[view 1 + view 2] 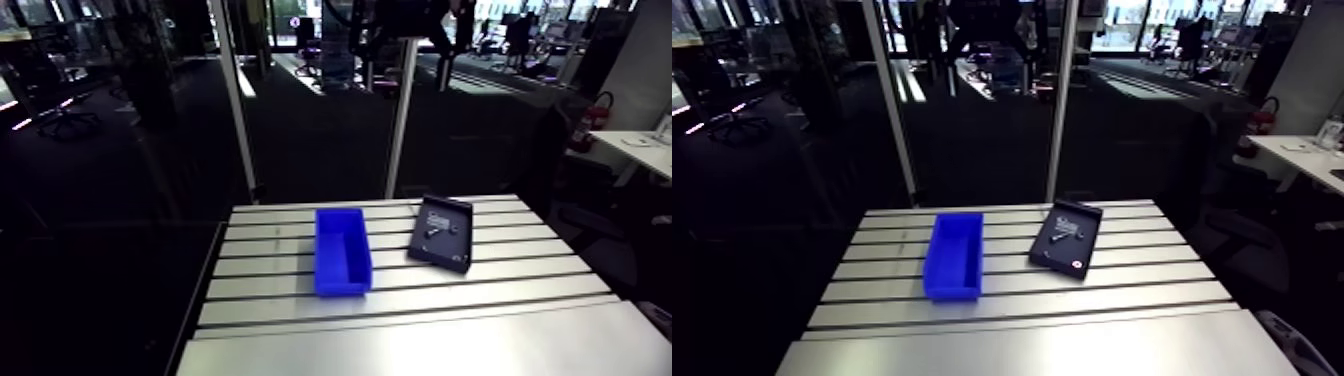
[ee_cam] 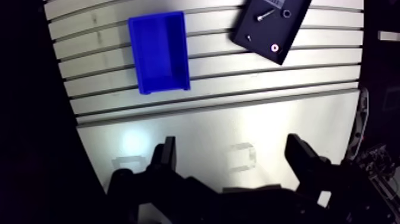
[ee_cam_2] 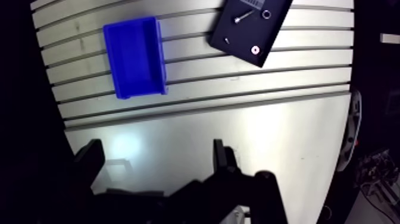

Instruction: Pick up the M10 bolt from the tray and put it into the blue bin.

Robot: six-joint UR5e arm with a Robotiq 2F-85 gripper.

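Nothing here can be read: no words, numbers or brand marks. The black tray (image 3: 271, 30), well ahead of the gripper (image 2: 232, 148), has a pale patch at its far end that could be a label, but it is too small to make out. The blue bin (image 2: 158, 53) beside the tray has plain walls.

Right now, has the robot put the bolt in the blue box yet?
Nothing is done yet. The bolt lies in the black tray, and the blue bin is empty. The gripper is open, holding nothing, away from both. Picking up and dropping in are left.
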